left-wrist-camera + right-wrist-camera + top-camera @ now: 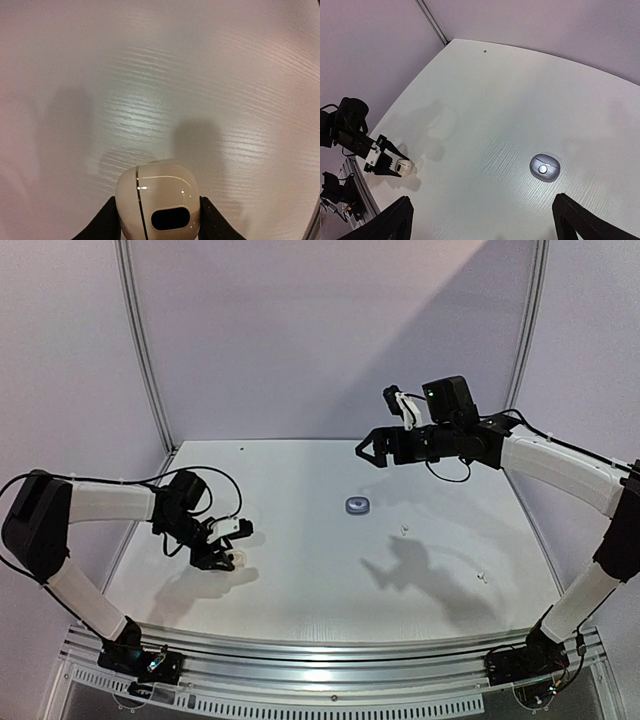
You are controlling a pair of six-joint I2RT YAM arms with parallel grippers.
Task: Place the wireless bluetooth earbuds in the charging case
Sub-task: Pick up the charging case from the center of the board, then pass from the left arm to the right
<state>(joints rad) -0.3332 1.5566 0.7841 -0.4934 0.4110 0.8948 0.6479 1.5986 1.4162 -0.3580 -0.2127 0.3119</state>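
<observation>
My left gripper (222,556) is low over the table at the left, shut on a closed white charging case (157,200), with its black fingers (104,222) on both sides of the case. The white case also shows in the right wrist view (403,167). My right gripper (370,450) is raised high over the table's back middle, open and empty (485,225). A closed grey-purple case (357,505) lies below it on the table and also shows in the right wrist view (545,167). Two tiny white earbuds lie on the right, one (404,530) near the purple case and one (482,578) further right. No dark earbuds show.
The white table (300,470) is bounded by a grey back wall and metal frame posts (140,340). A metal rail (320,645) with both arm bases runs along the near edge.
</observation>
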